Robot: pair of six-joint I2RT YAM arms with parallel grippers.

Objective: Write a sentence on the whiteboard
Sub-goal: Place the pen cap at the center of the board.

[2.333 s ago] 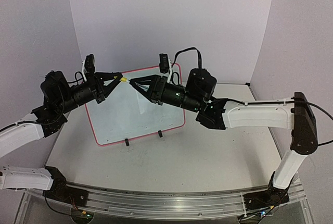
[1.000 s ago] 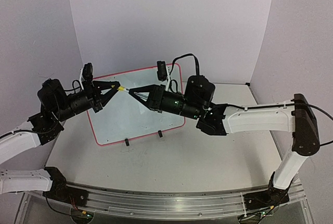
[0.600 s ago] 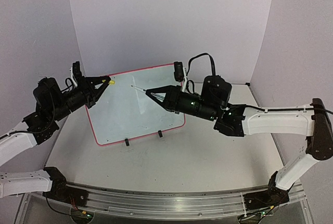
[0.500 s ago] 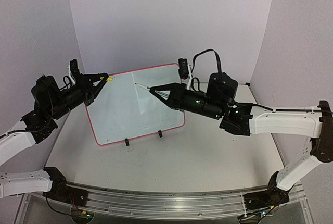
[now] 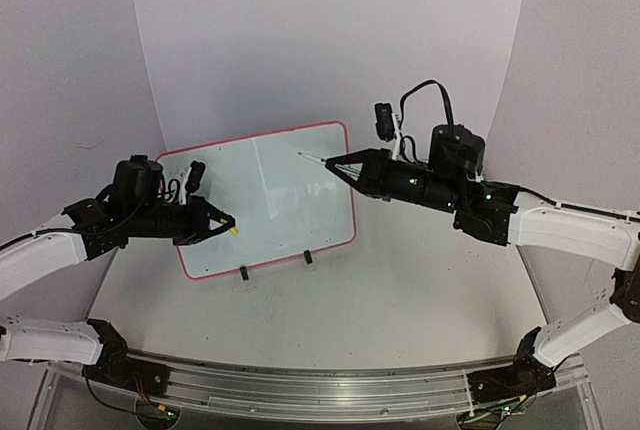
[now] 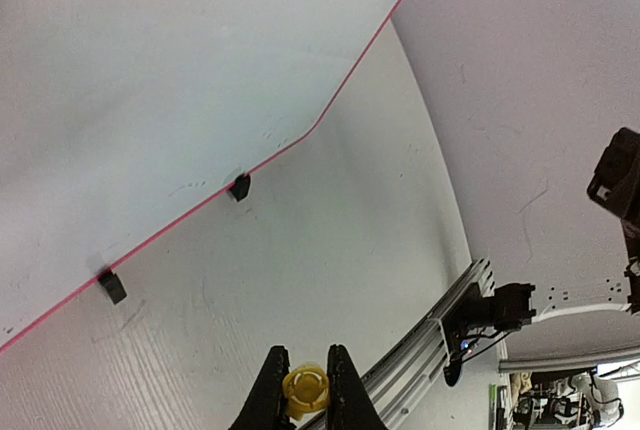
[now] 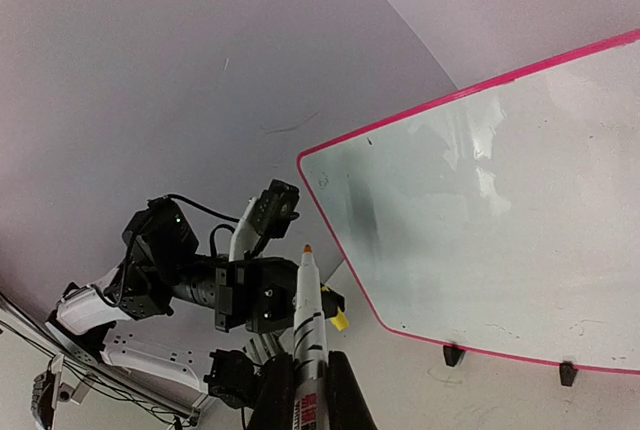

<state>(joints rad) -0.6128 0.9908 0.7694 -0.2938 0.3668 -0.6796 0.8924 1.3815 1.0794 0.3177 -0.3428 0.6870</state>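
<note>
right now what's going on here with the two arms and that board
The right gripper is shut on an uncapped marker, whose tip points toward the whiteboard without touching it. The left gripper is shut on a small yellow cap, held low near the board's lower left corner. No sentence is on the board yet, only faint smudges.

The glossy white rectangular whiteboard (image 5: 270,190) stands on two black clip feet (image 5: 243,273) at the rear left of the pale table (image 5: 400,290). The left gripper (image 5: 225,225), pinching a small yellow cap (image 5: 232,231), hangs before its lower left corner; the right gripper (image 5: 340,165), gripping a white marker (image 5: 312,159), sits off its upper right corner.
</note>
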